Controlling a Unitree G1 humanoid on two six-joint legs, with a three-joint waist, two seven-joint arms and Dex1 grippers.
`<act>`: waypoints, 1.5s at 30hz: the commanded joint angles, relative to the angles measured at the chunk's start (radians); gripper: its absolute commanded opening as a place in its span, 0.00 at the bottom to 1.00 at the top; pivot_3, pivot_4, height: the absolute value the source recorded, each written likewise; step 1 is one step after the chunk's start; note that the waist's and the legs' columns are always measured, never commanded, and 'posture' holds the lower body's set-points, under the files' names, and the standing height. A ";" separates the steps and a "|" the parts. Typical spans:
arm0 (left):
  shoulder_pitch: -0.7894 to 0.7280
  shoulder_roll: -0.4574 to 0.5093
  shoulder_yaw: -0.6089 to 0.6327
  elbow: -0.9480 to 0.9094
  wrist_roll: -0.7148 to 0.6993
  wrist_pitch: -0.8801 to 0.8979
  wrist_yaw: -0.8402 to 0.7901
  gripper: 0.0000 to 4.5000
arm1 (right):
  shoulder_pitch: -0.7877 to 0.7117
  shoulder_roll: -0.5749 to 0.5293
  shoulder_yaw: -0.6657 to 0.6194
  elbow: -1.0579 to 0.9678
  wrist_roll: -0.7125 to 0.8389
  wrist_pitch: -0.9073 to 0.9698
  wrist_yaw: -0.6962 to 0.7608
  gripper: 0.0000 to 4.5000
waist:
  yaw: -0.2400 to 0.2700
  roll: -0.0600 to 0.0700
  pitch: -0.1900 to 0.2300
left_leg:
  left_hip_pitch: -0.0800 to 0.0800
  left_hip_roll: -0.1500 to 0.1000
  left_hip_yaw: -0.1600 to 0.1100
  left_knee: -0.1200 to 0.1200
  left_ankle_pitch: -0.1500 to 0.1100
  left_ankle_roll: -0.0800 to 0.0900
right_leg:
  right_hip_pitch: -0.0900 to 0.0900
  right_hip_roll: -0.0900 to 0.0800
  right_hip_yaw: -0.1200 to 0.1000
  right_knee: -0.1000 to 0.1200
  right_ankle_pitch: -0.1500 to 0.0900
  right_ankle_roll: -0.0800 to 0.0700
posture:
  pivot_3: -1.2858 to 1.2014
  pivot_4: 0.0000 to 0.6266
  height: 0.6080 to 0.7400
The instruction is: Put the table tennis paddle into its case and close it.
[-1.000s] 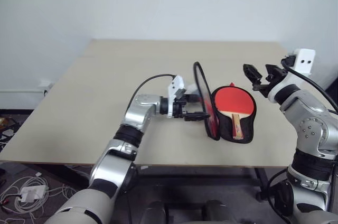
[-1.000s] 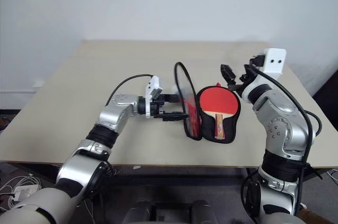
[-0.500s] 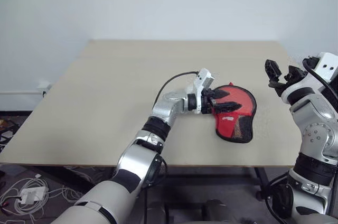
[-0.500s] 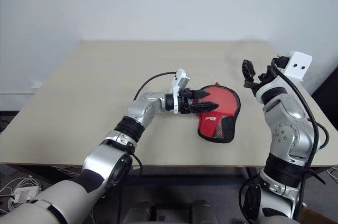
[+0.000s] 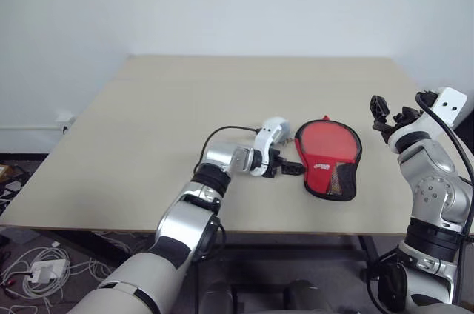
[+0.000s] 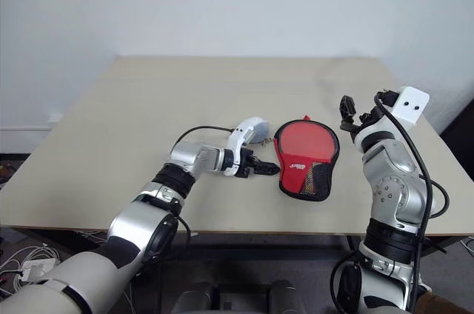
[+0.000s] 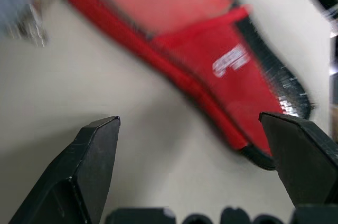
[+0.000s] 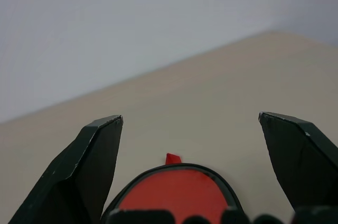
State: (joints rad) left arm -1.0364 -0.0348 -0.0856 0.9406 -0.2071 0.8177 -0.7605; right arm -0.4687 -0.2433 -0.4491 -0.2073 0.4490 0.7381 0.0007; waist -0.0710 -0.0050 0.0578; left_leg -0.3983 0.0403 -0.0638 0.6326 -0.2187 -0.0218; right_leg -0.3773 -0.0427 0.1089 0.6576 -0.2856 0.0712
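The red and black case (image 5: 328, 158) lies flat on the table (image 5: 148, 121), its flap folded down, white logo on top. The table tennis paddle is hidden. My left gripper (image 5: 287, 168) sits low over the table just left of the case, open with nothing between its fingers. In the left wrist view the case (image 7: 232, 63) lies ahead of the spread fingers (image 7: 95, 155). My right gripper (image 5: 385, 109) hovers open above the table to the right of the case, apart from it. The right wrist view shows the case's round end (image 8: 174, 189) below the gripper.
The case sits close to the table's front edge (image 5: 222, 226), toward the right side. A pale wall stands behind the table. Cables and a power strip (image 5: 41, 269) lie on the floor at the lower left.
The case's flap stood upright with the red paddle showing; it now lies flat over the paddle. My left gripper swung right with it, then sank beside the case. My right gripper drew right.
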 commanded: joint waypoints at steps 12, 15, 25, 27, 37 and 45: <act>-0.067 -0.114 0.163 0.053 -0.101 0.198 0.106 1.00 | 0.031 0.009 -0.007 -0.050 0.009 -0.024 -0.049 0.99 | 0.000 0.003 0.000 | 0.000 0.000 0.000 -0.002 0.000 0.000 | 0.000 0.000 0.001 0.000 0.000 0.000 | 0.52 0.00 1.00; -0.075 -0.112 0.229 0.096 -0.120 0.197 0.186 0.96 | 0.042 0.008 -0.009 -0.054 0.009 -0.024 -0.056 1.00 | 0.000 0.003 0.000 | 0.000 0.000 0.000 -0.001 0.000 0.000 | 0.000 0.000 0.001 0.000 0.000 0.000 | 0.52 0.00 1.00; -0.081 -0.100 0.275 0.106 -0.147 0.242 0.251 0.23 | 0.038 0.003 -0.009 -0.033 0.002 -0.028 -0.072 1.00 | -0.001 0.003 0.001 | 0.001 0.000 0.000 -0.002 0.000 -0.001 | 0.000 0.000 0.001 0.000 0.000 0.000 | 0.52 0.00 1.00; -0.082 -0.107 0.286 0.101 -0.158 0.247 0.255 0.08 | 0.037 0.006 -0.007 -0.032 0.000 -0.030 -0.076 1.00 | -0.001 0.003 0.001 | 0.001 0.000 0.000 -0.002 0.000 -0.001 | -0.001 0.000 0.001 0.000 0.000 0.000 | 0.52 0.00 1.00; -0.104 -0.025 0.380 0.072 -0.212 0.458 0.365 0.01 | 0.051 0.008 0.000 -0.050 -0.009 -0.030 -0.091 1.00 | -0.006 0.003 0.000 | 0.001 0.000 0.000 -0.003 0.001 -0.002 | -0.001 0.000 0.001 0.000 0.000 0.000 | 0.52 0.00 1.00; 0.011 0.089 0.300 -0.168 -0.286 0.792 0.359 0.01 | 0.060 0.013 0.049 -0.084 -0.001 -0.003 -0.080 1.00 | -0.007 0.004 0.001 | 0.001 0.000 -0.001 -0.005 0.002 -0.004 | -0.002 0.000 0.002 0.001 0.000 0.000 | 0.52 0.00 1.00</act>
State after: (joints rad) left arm -1.0291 0.0460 0.2447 0.8133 -0.4511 1.5596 -0.3887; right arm -0.3993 -0.2271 -0.4092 -0.2446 0.4415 0.7382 -0.0861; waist -0.0783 -0.0012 0.0586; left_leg -0.3968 0.0399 -0.0647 0.6275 -0.2165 -0.0259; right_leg -0.3792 -0.0422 0.1109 0.6583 -0.2855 0.0711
